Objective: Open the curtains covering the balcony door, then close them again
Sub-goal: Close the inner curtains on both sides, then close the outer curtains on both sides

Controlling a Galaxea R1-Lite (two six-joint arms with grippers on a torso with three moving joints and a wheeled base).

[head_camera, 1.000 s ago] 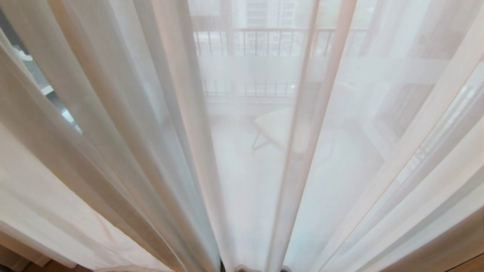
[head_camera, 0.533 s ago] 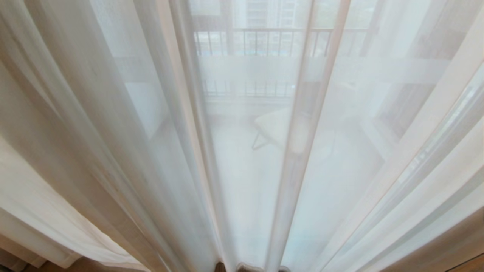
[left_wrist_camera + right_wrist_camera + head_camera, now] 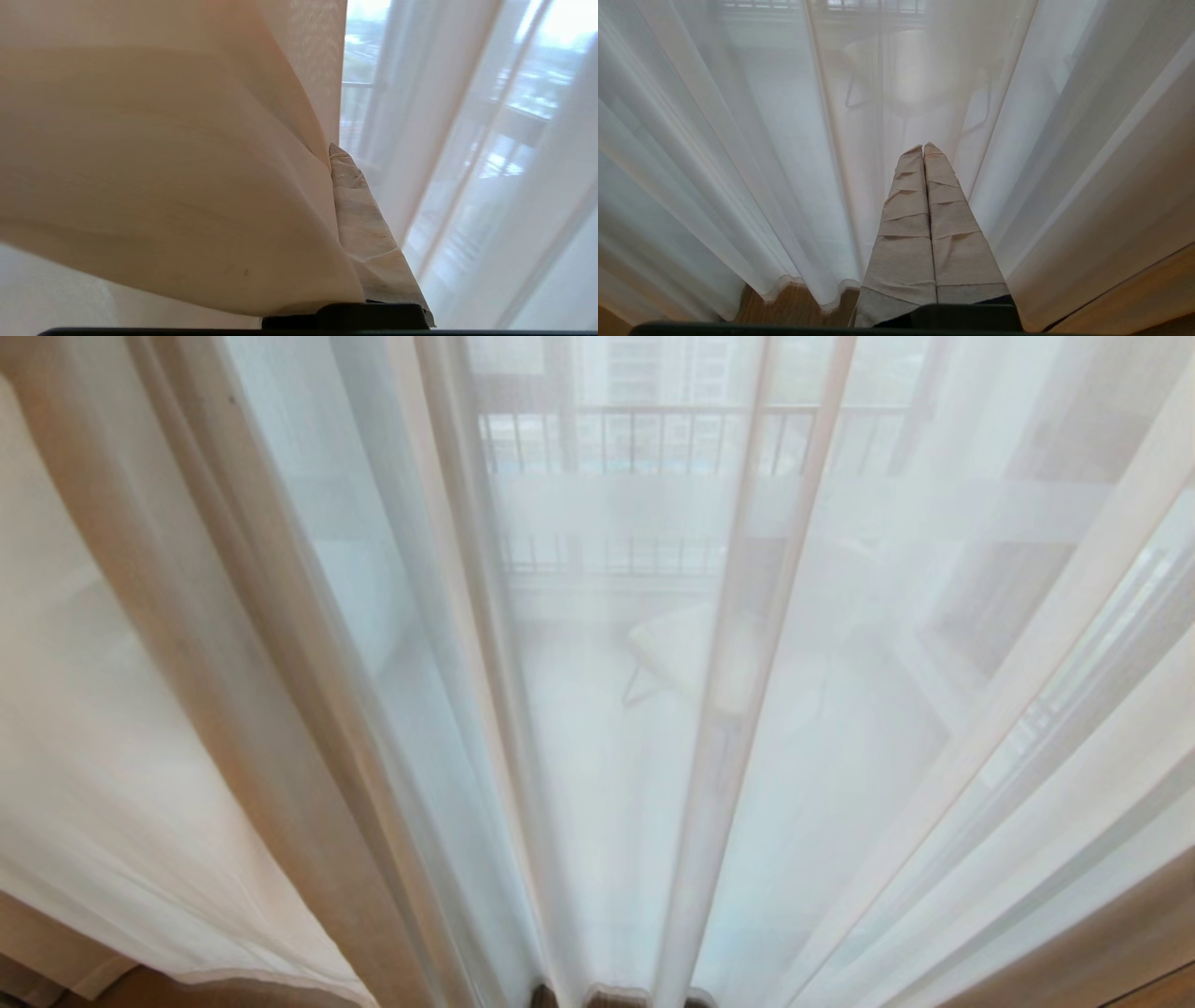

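Across the whole head view hang the thin, see-through white sheer curtains (image 3: 597, 709), pleated and reaching the brown wooden floor (image 3: 616, 999), which shows only as a sliver beneath their hem. Through them the balcony door's glass shows only faintly, with a pale chair (image 3: 681, 653) and a dark railing (image 3: 653, 439) beyond it. At the robot's left a thicker beige fabric panel (image 3: 103, 756) billows inward, its lower edge lifted off the floor, probably because the left arm is carrying it sideways.

The left gripper (image 3: 343, 158) has that beige layer draped over one of its cloth-wrapped fingers (image 3: 364, 233); its jaws are pressed together, though whether fabric is pinched between them is hidden. Free room lies past its tips, towards the sheers.

The right gripper (image 3: 923, 149) sits idle and low, wrapped fingers (image 3: 903, 242) pressed together on nothing, pointing at the sheers just ahead.
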